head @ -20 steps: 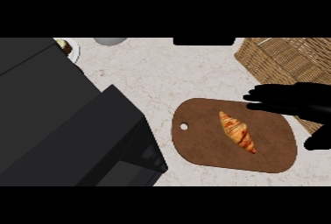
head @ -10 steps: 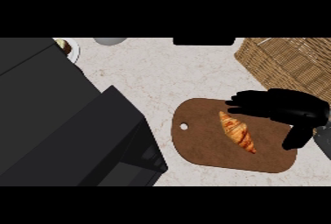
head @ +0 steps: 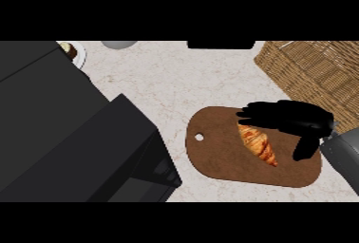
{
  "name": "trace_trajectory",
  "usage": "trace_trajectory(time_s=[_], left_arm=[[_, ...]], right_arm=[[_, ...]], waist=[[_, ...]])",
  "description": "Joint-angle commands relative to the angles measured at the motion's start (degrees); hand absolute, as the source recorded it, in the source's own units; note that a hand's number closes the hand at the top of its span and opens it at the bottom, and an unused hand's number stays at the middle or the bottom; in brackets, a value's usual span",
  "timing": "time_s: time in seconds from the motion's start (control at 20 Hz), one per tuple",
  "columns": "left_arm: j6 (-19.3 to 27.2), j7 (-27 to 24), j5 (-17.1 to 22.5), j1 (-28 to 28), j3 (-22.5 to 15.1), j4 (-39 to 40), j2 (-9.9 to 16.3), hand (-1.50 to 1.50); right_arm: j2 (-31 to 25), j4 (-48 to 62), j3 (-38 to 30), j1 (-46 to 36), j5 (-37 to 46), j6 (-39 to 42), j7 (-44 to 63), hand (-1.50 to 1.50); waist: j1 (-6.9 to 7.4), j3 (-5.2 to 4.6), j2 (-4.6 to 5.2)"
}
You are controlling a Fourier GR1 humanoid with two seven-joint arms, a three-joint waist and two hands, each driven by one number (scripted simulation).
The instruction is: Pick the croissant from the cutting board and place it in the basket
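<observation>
Hand: right hand (head: pixel 291 118) over croissant's far end, fingers stretched out straight over it, thumb hanging at its right side; closure not confirmed, pastry flat on board.
Croissant (head: pixel 261 146): on cutting board (head: pixel 224 156), near end pokes out toward viewer.
Risk: grip would be on one tip only, so it may pivot or slip on lift.
Basket (head: pixel 316 71): up-right, near; rim could snag a dangling end.
Left hand: not seen.

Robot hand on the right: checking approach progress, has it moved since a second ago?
Yes. The right robot hand has moved leftward from the cutting board's right edge, now over the croissant's upper end.
</observation>
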Motion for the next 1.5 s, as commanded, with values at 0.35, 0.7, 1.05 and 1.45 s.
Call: trace_trajectory(time_s=[0.35, 0.7, 1.05, 1.45], left_arm=[[-1.33, 2.17, -3.04, -3.18, 1.68, -0.46, -3.46, 0.00], [-3.53, -2.64, -2.52, -4.18, 5.13, 3.84, -4.25, 0.00], [-3.66, 3.30, -4.72, -2.74, 4.66, -3.65, -4.20, 0.00], [-7.32, -1.20, -3.84, -7.89, 9.32, 6.35, -3.84, 0.00]], right_arm=[[4.74, 2.05, -2.35, 0.59, 5.76, 1.76, -2.00, -1.50], [8.31, 2.88, -1.21, 1.32, 10.29, 3.09, 0.86, -1.50], [11.25, 11.31, -2.18, -1.43, 13.62, 0.80, -2.69, -1.50], [10.56, 14.76, -2.72, 0.57, 18.07, -4.70, -7.74, 1.50]], waist=[[-0.64, 0.13, -0.08], [-0.68, 0.10, -0.02], [-0.13, 0.15, 0.01], [-0.72, 0.12, 0.11]])
